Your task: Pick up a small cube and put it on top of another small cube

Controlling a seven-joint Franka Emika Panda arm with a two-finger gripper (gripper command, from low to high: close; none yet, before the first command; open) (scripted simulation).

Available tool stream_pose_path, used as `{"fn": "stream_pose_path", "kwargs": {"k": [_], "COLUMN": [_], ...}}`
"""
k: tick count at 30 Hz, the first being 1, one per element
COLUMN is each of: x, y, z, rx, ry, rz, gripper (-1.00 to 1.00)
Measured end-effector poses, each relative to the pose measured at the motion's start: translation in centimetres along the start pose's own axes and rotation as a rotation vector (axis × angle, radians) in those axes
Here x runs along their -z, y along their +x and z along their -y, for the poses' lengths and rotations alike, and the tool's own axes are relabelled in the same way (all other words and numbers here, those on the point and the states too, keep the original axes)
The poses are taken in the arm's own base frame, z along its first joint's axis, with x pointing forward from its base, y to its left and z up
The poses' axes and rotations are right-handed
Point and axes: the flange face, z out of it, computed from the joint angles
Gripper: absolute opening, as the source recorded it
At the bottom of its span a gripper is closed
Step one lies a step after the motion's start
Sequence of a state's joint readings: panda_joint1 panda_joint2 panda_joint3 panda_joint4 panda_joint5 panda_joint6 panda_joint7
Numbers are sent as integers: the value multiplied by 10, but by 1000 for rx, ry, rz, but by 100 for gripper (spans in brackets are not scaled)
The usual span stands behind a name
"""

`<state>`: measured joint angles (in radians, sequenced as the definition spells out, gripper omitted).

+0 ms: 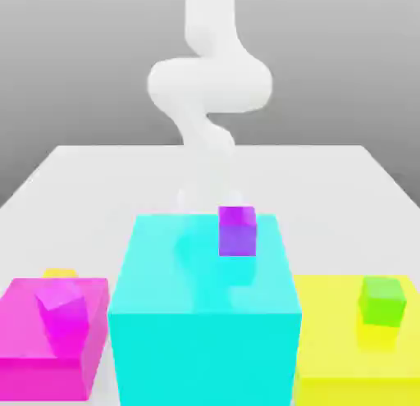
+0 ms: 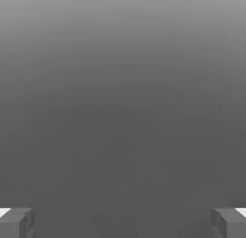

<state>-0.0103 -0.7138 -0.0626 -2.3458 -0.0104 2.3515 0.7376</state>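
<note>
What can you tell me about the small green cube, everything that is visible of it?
The small green cube is a plain, bright green block with flat, unmarked faces and a matte look. It sits upright and slightly turned on top of the large yellow block, near the exterior view's right edge, resting on that block's top face. Its top face is lighter than its sides. Nothing else touches it, and nothing lies on it.

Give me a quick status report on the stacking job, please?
Gripper open, nothing between fingers. Yellow cube behind magenta block, barely peeking over. Green cube sits on big yellow block. Cyan block stands between them.
</note>
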Motion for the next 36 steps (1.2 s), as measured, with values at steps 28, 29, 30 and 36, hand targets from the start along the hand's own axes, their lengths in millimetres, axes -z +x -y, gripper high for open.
{"fn": "stream_pose_path", "kwargs": {"k": [28, 29, 30, 36], "x": [-324, -330, -330, -331], "y": [-117, -122, -122, -123], "z": [-469, -472, -472, -473], "rx": [-88, -89, -89, -90], "ry": [-535, -534, -534, -533], "rz": [482, 483, 483, 485], "gripper": [0, -100, -100, -100]}}
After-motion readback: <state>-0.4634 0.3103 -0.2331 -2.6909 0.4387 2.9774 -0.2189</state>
